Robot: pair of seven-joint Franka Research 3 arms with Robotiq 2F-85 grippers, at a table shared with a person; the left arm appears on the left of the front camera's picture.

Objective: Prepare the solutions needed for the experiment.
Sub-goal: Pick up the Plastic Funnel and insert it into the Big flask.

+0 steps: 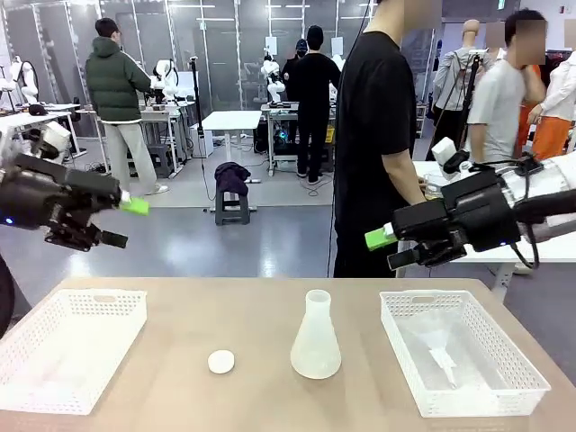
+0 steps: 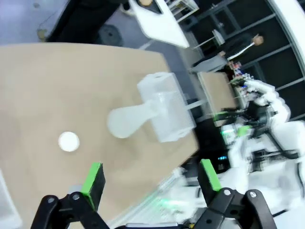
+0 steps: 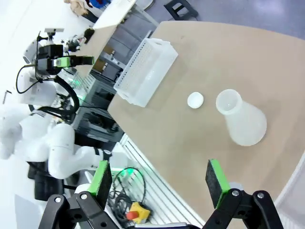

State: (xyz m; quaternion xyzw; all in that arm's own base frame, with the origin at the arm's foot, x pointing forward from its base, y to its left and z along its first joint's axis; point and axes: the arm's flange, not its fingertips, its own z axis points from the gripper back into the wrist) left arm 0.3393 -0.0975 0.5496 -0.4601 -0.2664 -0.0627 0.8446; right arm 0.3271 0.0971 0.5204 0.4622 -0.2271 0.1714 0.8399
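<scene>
**Green pads spread wide on both sides, flask standing free mid-table**

Green pads fill the foreground on both wrist cameras, and both pairs stand well apart. The left gripper (image 2: 151, 180) has nothing between its fingers, just open air over the table (image 1: 180, 396). Same story for the right gripper (image 3: 158, 179): jaws fully spread, gripping nothing.

From the front, the left gripper (image 1: 126, 222) hangs high at the left, fingers pointing right. The right gripper (image 1: 387, 250) hangs high at the right, fingers pointing left. Neither one touches anything.

Now down to the table. The flask (image 1: 316, 342), translucent and whitish, stands upright just right of centre, mouth open to the air. It sits below the right gripper and to its left, well apart from it. It's farther again from the left gripper, down and to the right. Whether any liquid sits inside it, I cannot tell from here.

Just left of the flask lies a small white round cap (image 1: 220, 362), flat on the wood and not touching the flask.

Flanking the pair are two white mesh baskets. The left basket (image 1: 99, 295) sits under the left gripper. The right basket (image 1: 468, 409) sits near the flask under the right gripper, with something clear and plastic lying in it that I cannot make out.

At the far side stands a person in a black top (image 1: 373, 135), right of centre.
</scene>
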